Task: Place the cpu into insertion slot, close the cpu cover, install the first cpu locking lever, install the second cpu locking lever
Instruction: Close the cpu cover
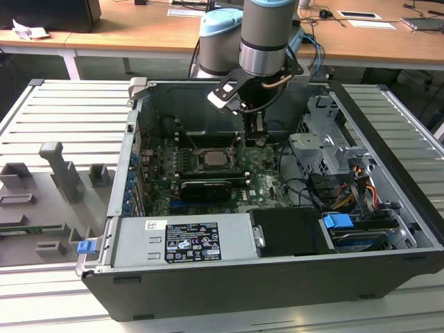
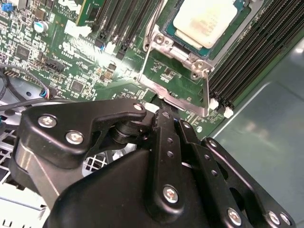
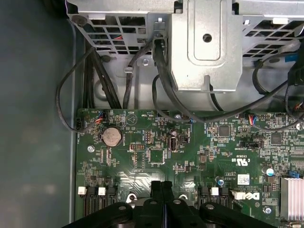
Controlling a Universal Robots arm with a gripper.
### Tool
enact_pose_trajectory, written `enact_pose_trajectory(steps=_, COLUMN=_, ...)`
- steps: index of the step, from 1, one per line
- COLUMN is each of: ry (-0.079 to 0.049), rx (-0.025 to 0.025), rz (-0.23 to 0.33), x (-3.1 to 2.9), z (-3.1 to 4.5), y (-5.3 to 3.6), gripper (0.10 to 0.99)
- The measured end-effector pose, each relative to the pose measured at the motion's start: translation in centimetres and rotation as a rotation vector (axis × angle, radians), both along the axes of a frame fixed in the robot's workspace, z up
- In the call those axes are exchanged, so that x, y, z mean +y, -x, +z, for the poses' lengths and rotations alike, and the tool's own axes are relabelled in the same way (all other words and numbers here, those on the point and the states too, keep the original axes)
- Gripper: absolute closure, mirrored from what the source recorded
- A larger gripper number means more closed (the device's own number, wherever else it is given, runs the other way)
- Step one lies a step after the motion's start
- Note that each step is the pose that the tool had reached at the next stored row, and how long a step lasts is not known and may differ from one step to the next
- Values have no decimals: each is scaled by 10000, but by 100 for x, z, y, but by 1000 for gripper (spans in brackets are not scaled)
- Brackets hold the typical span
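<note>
In the exterior view the gripper (image 1: pixel 254 139) hangs from the arm at the upper middle of the frame, inside the open computer case (image 1: pixel 229 295) that sits on the slatted worktop (image 1: pixel 69 114). The cpu (image 1: pixel 214 159) lies just to the gripper's left and slightly lower in the frame, near it but not touching. The gripper's fingers (image 3: pixel 156 190) are pressed together with nothing visible between them, as the first wrist view shows. The cpu is a flat square chip with a pale silvery top, faintly smudged, seated in the insertion slot (image 1: pixel 229 169) on the green board. In the second wrist view the silvery frame of the cpu cover (image 2: pixel 183 54) appears to stand open beside it. A thin metal locking lever (image 2: pixel 207 92) runs along one edge, close to the fingertips; I cannot tell whether it is latched.
</note>
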State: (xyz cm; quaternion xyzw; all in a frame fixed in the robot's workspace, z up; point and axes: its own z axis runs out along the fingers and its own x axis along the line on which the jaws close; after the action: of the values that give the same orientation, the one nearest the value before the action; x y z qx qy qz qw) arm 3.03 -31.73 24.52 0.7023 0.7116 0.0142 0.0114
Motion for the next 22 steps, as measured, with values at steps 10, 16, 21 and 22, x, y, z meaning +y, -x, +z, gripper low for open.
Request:
enact_pose_trajectory(steps=10, ry=0, rx=0, rz=0, x=0, z=0, y=84, gripper=980)
enact_pose_trajectory(steps=16, ry=-1, rx=0, rz=2, x=0, z=-18, y=183, gripper=980)
enact_pose_trajectory(steps=21, ry=-1, rx=0, rz=2, x=0, z=-88, y=267, gripper=980)
enact_pose_trajectory(steps=22, ry=-1, rx=0, rz=1, x=0, z=-104, y=280, gripper=980)
